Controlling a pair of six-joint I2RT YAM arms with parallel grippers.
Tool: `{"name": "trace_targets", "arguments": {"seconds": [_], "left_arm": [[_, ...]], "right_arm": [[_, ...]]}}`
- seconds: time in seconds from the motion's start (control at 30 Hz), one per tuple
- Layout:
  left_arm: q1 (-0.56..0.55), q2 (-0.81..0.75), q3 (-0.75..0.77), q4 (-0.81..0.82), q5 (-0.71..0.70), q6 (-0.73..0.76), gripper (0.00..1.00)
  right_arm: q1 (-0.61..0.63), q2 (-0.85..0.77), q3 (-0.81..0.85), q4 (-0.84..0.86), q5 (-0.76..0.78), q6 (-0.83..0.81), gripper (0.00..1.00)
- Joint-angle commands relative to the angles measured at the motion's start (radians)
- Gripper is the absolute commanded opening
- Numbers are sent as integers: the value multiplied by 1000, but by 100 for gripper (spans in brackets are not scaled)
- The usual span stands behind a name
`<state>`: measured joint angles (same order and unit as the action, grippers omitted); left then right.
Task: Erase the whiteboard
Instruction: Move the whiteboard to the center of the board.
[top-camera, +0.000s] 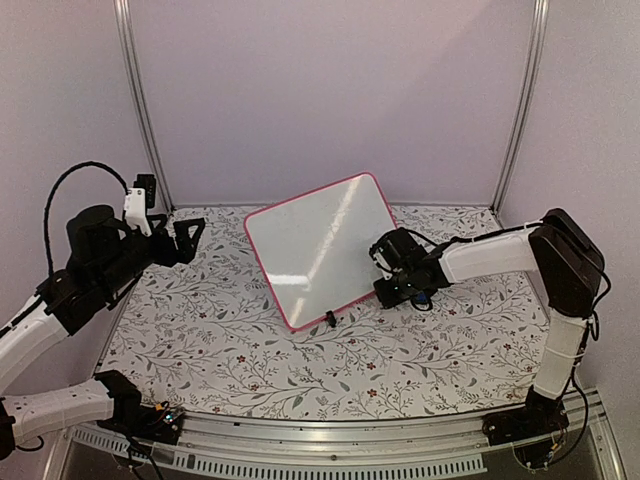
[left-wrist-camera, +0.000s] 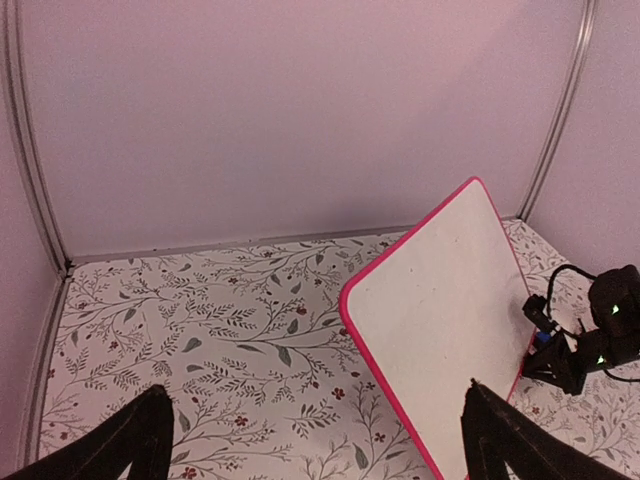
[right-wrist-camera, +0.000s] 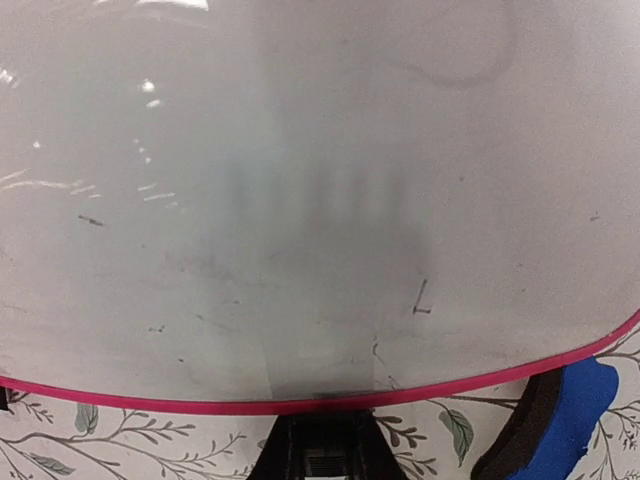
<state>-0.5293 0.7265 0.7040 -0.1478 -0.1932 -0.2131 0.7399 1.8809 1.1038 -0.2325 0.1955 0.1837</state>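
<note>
Right wrist view puts the whiteboard (right-wrist-camera: 300, 200) close up: mostly wiped, but a grey haze and a few short dark ticks above its pink lower edge are left, so by my judgement you are down to clean-up passes. It stands tilted in the middle of the counter (top-camera: 200, 340). The right gripper (top-camera: 385, 272) sits at its right edge, jaws closed; they do not grip the blue eraser (right-wrist-camera: 575, 405). The left gripper (top-camera: 190, 240) hangs well apart, jaws wide and empty. Open counter lies left and in front; the back wall is near the board's top corner.
</note>
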Motion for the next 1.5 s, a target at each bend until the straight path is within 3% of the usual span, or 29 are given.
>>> {"name": "trace_targets", "arguments": {"seconds": [0.0, 0.5, 0.97, 1.17, 1.47], "left_arm": [[-6, -10, 5, -3, -8, -1, 100], [-6, -11, 4, -2, -12, 1, 100], [-6, -2, 0, 0, -15, -1, 100], [-8, -10, 0, 3, -10, 0, 100], [-8, -13, 0, 1, -10, -3, 100]], "right_arm": [[0, 49, 117, -8, 98, 94, 0], [-131, 232, 332, -116, 86, 191, 0], [-208, 501, 696, -265, 101, 276, 0], [-220, 557, 767, -283, 82, 280, 1], [-220, 498, 638, -246, 50, 256, 42]]}}
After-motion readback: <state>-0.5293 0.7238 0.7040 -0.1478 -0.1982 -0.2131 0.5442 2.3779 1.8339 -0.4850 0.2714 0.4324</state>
